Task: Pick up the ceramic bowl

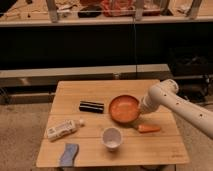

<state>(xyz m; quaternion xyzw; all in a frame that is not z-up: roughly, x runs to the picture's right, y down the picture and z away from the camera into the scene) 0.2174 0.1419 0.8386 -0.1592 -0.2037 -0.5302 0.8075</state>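
Fingers of the gripper (pixel 140 111) are closed on the right rim of the ceramic bowl (pixel 123 108); white arm (pixel 180 105) reaches in from the right over the counter (pixel 100 92).
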